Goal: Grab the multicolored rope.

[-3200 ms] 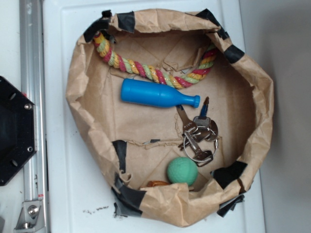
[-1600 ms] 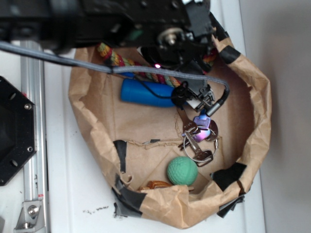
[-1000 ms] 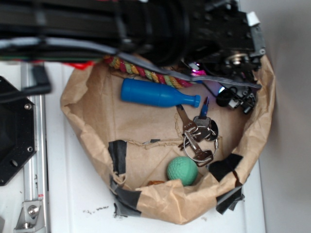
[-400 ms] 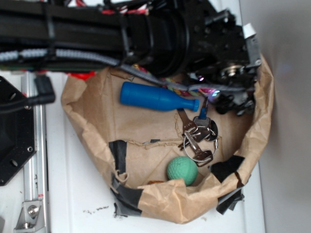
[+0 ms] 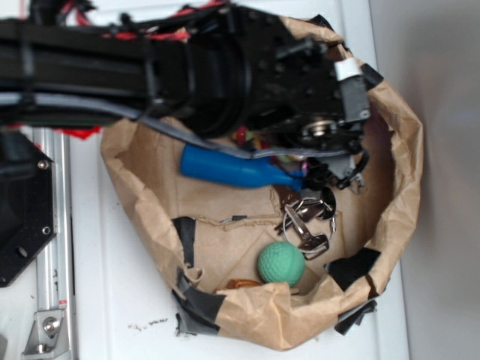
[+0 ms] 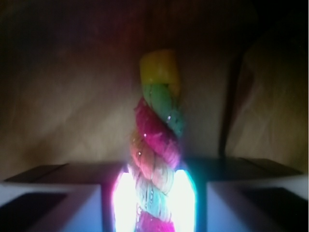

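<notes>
Inside the paper bag [image 5: 397, 172], back wall | multicolored rope [image 6: 155, 145] between the fingers [image 6: 63, 193] | gripper [image 6: 155, 205] closing round it | blue bottle toy [image 5: 232, 169], keys [image 5: 307, 217], green ball [image 5: 281, 263] in front

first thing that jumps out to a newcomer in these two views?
In the wrist view, the multicolored rope stands lit up between the gripper fingers, dead centre. In the exterior view, the black arm covers the top of the paper bag, above the blue bottle toy, keys and green ball.
</notes>
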{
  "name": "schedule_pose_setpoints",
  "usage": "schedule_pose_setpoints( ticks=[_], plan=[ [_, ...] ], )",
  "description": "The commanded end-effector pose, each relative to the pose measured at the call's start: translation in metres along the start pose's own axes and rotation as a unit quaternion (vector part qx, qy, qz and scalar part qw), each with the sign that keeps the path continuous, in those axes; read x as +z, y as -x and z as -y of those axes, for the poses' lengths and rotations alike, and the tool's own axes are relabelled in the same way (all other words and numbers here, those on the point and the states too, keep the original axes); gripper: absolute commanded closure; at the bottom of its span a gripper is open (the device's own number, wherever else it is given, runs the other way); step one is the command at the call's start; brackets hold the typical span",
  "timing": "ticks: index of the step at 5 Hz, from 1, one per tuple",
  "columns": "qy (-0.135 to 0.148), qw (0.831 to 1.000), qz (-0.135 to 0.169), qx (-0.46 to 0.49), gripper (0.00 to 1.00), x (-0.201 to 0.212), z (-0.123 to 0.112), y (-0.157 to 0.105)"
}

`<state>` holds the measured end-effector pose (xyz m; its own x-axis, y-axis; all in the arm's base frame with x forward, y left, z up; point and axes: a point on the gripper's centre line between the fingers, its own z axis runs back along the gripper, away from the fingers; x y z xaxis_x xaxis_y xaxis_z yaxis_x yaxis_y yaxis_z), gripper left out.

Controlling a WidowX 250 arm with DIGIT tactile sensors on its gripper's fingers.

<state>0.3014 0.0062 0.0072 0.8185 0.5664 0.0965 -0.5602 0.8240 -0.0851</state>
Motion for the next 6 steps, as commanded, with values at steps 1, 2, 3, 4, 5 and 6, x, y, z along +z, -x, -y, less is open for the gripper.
schedule_pose_setpoints(
  ticks=[1, 2, 3, 4, 5, 6],
  plan=[
    [-0.025, 0.998, -0.043, -0.034, 1.0, -0.009, -0.007, 0.018],
    [-0.033, 0.997, -0.046, -0.046, 1.0, -0.005, -0.007, 0.015],
    [-0.035, 0.984, -0.03, -0.171, 1.0, 0.044, -0.002, 0.005],
    [-0.041, 0.987, 0.01, -0.153, 1.0, 0.095, -0.009, 0.014],
    [-0.027, 0.979, 0.061, -0.193, 1.0, 0.145, -0.011, 0.018],
    [-0.005, 0.978, 0.06, -0.199, 1.0, 0.194, -0.009, 0.011]
  ],
)
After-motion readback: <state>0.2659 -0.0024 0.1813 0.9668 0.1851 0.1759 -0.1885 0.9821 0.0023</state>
